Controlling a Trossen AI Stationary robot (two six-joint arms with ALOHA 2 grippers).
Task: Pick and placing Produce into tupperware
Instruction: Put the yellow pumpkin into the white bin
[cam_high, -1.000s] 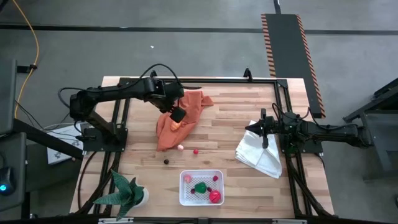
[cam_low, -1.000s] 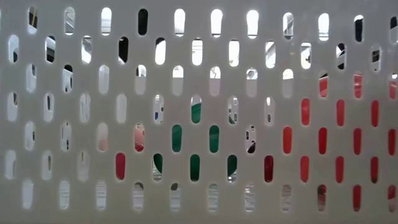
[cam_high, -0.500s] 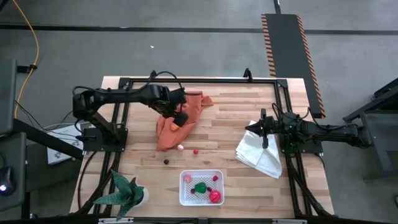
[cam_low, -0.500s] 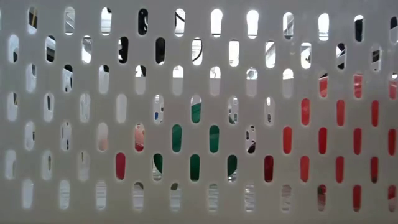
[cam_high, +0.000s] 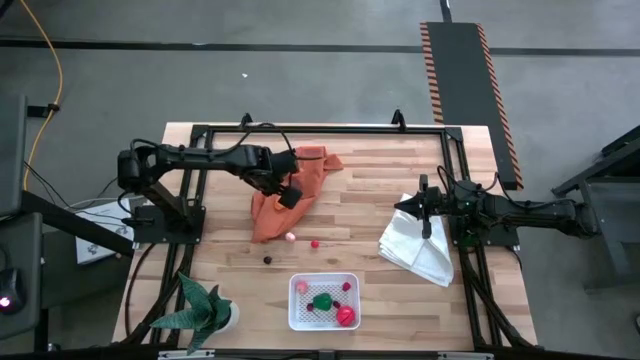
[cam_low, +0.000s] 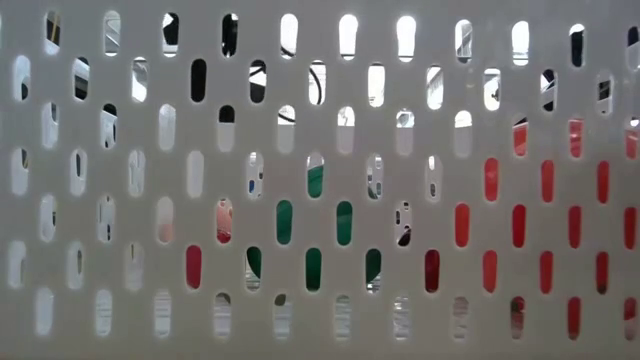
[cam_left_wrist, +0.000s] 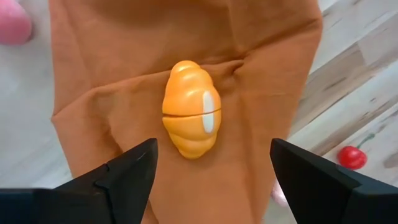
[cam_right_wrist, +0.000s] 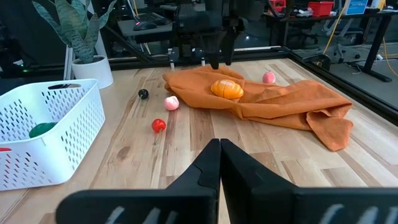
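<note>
Produce is divided between the tupperware (cam_high: 323, 301) and the wooden surface (cam_high: 370, 200). The tupperware, a white slotted container, stands near the front edge of the surface and holds a green piece (cam_high: 322, 301), a red piece (cam_high: 346, 317) and several smaller dark and red pieces. Its slotted wall fills the whole low view, with green and red colour visible through the slots. Outside the container, an orange ribbed piece (cam_left_wrist: 191, 117) with a white patch lies on the orange cloth (cam_high: 290, 190), which is spread over the rear left part of the surface. A pink piece (cam_high: 291, 237), a small red piece (cam_high: 314, 243) and a dark berry (cam_high: 267, 258) lie on bare wood between the cloth and the tupperware, each apart from the others. In the right wrist view a further pink piece (cam_right_wrist: 268, 77) lies at the far edge of the cloth. The left claw (cam_high: 288, 194) hangs above the orange cloth with its fingers (cam_left_wrist: 127, 175) spread wide on either side of the orange ribbed piece, not touching it. The right claw (cam_high: 427, 222) rests over the white folded cloth (cam_high: 418, 246) at the right of the surface, its fingers pressed together and holding nothing. A potted plant (cam_high: 200, 303) stands at the front left corner.
</note>
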